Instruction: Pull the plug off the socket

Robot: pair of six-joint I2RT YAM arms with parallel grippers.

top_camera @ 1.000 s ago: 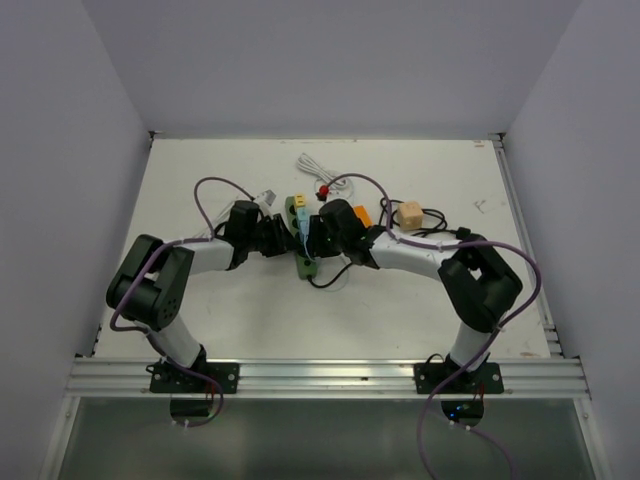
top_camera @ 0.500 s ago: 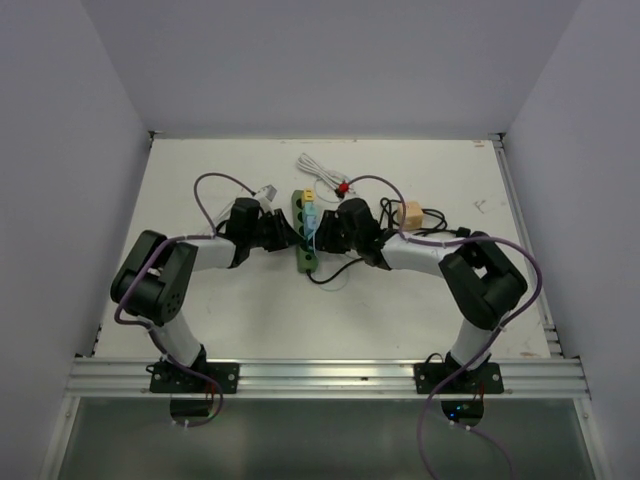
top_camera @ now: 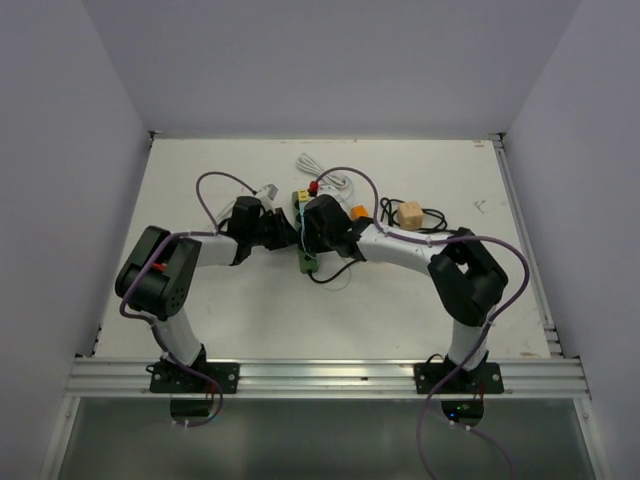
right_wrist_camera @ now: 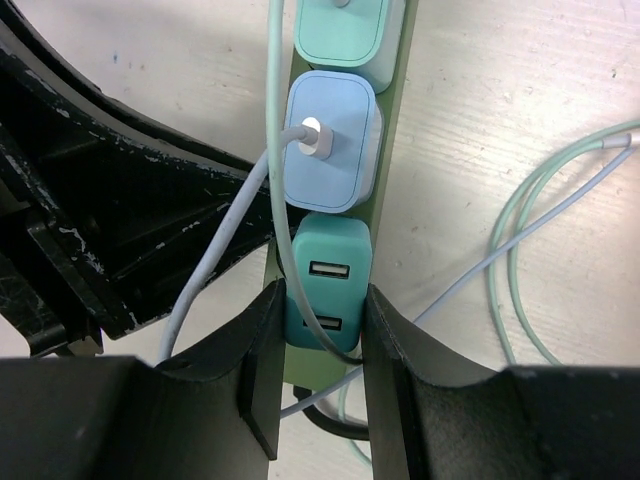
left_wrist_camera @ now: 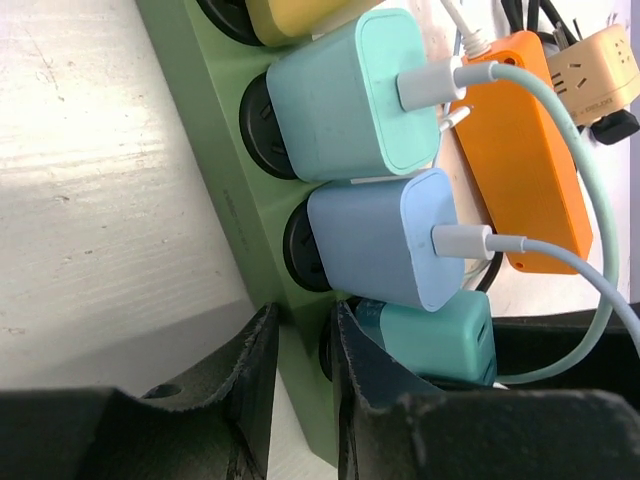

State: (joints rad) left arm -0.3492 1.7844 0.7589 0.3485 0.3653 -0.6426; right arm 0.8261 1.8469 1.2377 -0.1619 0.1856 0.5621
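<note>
The dark-green power strip (top_camera: 304, 262) lies mid-table with four plugs in a row. In the left wrist view its plugs are yellow (left_wrist_camera: 290, 15), mint (left_wrist_camera: 345, 95), light blue (left_wrist_camera: 385, 235) and teal (left_wrist_camera: 435, 340). My left gripper (left_wrist_camera: 300, 335) is shut on the strip's long edge (left_wrist_camera: 215, 130) by the teal plug. In the right wrist view my right gripper (right_wrist_camera: 322, 300) is shut on the teal plug (right_wrist_camera: 328, 270), its fingers (right_wrist_camera: 262, 350) pressing both sides above the strip (right_wrist_camera: 393, 170). In the top view both grippers, left (top_camera: 288, 236) and right (top_camera: 312, 238), meet at the strip.
An orange strip (top_camera: 361, 212) lies just right of the green one, also in the left wrist view (left_wrist_camera: 520, 170). A beige cube socket (top_camera: 411, 213) with black cord sits further right. A white cable (top_camera: 320, 170) lies behind. Thin mint and blue cables (right_wrist_camera: 520, 230) loop on the table.
My right gripper has barely moved and still clasps the teal plug. The left gripper has stayed on the strip.
</note>
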